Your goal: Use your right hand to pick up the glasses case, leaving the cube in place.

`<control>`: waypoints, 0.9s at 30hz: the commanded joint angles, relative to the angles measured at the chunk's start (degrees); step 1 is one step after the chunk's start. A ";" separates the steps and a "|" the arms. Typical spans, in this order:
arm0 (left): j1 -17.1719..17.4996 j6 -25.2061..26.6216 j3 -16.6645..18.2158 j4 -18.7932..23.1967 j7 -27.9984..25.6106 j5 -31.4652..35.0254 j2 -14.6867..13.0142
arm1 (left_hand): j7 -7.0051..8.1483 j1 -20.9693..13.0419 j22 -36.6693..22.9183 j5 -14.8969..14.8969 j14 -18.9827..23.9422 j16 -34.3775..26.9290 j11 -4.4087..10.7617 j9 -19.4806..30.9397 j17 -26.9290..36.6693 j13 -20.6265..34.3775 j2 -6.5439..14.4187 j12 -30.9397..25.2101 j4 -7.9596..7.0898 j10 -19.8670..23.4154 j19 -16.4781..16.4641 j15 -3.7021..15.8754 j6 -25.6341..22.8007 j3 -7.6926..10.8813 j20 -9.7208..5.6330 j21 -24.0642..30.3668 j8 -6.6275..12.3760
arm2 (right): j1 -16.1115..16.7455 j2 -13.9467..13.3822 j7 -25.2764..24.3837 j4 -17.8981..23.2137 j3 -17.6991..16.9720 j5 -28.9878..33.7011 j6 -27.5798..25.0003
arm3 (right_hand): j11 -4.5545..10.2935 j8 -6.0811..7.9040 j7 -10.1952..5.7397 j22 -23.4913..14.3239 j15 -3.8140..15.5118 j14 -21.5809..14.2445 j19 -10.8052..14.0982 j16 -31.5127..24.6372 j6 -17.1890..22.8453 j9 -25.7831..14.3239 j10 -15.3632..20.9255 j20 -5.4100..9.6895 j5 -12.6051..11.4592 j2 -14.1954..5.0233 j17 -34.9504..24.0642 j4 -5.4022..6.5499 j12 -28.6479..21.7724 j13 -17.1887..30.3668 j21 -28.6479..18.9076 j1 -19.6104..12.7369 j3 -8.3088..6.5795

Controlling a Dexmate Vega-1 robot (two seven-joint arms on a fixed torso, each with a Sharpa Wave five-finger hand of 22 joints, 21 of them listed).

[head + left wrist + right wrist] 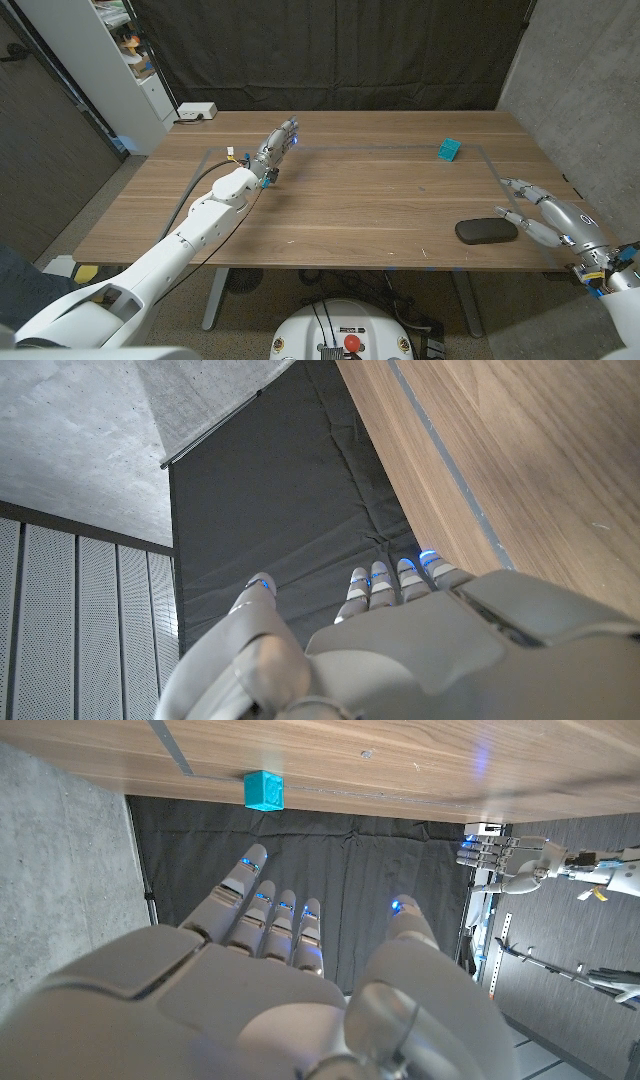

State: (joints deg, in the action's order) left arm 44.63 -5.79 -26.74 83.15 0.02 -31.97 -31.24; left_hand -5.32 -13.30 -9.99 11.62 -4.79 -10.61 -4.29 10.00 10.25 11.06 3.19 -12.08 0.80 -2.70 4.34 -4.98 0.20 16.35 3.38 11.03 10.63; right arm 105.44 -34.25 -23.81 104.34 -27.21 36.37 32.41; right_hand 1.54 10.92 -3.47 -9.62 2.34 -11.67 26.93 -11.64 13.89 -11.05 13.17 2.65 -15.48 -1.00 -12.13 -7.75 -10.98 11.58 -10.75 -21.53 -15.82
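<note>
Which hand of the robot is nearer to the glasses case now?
The right. The right hand, fingers spread, sits just beside the glasses case near the table's front right edge. The left hand is far across the table, toward the back left.

A robotics lab or test room: a wooden table (pixel 340 200) marked with a taped outline, a black curtain (pixel 330 50) well beyond the left hand (pixel 278 142), bare concrete wall (pixel 580 70) beside the right hand (pixel 555 220), and a white shelving unit (pixel 120 60).
</note>
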 commanded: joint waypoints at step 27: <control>1.52 -0.88 0.91 0.76 0.07 -0.53 -0.96 | -0.35 -0.16 -0.30 -0.36 -0.43 -0.17 -0.33 0.21 0.28 0.14 0.68 -0.10 0.26 0.34 0.73 -0.27 -0.41 0.08 0.22 0.09 0.16 | 3.57 -3.21 0.95 5.99 -0.56 9.52 -8.57 | 0.60 0.61 -1.29 -0.08 0.14 4.24 -7.76 0.75 0.17 -0.30 -0.95 -2.20 -2.08 1.23 -0.13 -0.44 -0.32 0.36 1.12 -1.03 -0.21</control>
State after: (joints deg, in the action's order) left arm 46.02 -6.58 -25.97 84.05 -0.09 -32.29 -32.07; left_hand -5.32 -13.31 -9.99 11.62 -4.79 -10.61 -4.29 10.00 10.25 11.05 3.19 -12.09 0.79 -2.70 4.65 -4.98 0.20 16.35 3.69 11.03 10.63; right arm 108.15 -36.40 -24.44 108.65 -27.78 44.15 26.66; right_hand 1.85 11.31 -4.42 -9.63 2.24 -7.73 19.57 -11.01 14.03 -11.05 12.28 0.61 -16.98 -0.32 -12.12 -7.99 -10.98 11.87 -9.52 -22.21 -16.07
